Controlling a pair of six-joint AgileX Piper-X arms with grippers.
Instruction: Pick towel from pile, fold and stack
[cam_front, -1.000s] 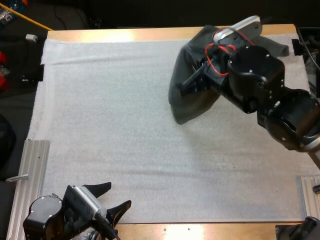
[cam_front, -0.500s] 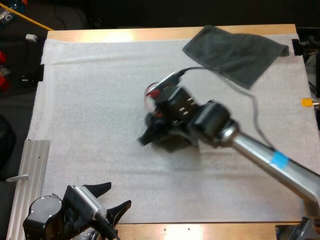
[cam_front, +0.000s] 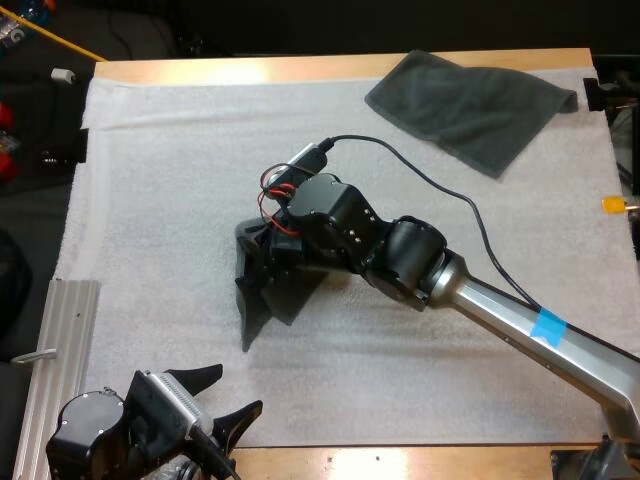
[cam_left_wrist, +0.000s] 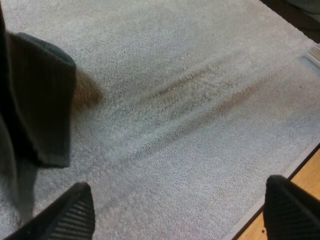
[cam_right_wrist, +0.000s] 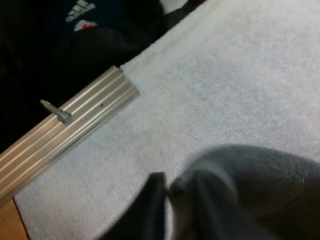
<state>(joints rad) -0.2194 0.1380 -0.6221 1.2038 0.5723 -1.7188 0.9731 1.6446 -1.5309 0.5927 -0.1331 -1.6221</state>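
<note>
A dark grey-green towel (cam_front: 272, 300) hangs crumpled from my right gripper (cam_front: 262, 258) over the middle of the white mat, its lower end trailing toward the mat's near side. In the right wrist view the right gripper (cam_right_wrist: 180, 200) is shut on the towel (cam_right_wrist: 260, 185), with grey cloth bunched between the black fingers. A second towel (cam_front: 470, 100) lies flat at the mat's far right corner. My left gripper (cam_front: 222, 398) rests at the near left edge, open. In the left wrist view its fingertips (cam_left_wrist: 75, 215) stand wide apart, with the hanging towel (cam_left_wrist: 42, 115) ahead of them.
An aluminium rail (cam_front: 60, 350) runs along the mat's near left edge; the right wrist view shows the rail (cam_right_wrist: 65, 140) with a small metal pin (cam_right_wrist: 55, 111). Another rail (cam_front: 618, 385) sits at the near right. The wooden table edge (cam_front: 300, 68) borders the far side.
My right arm swung from the far right corner to the mat's middle, carrying one towel with it. The other towel stayed flat at the corner. The left gripper has not moved.
</note>
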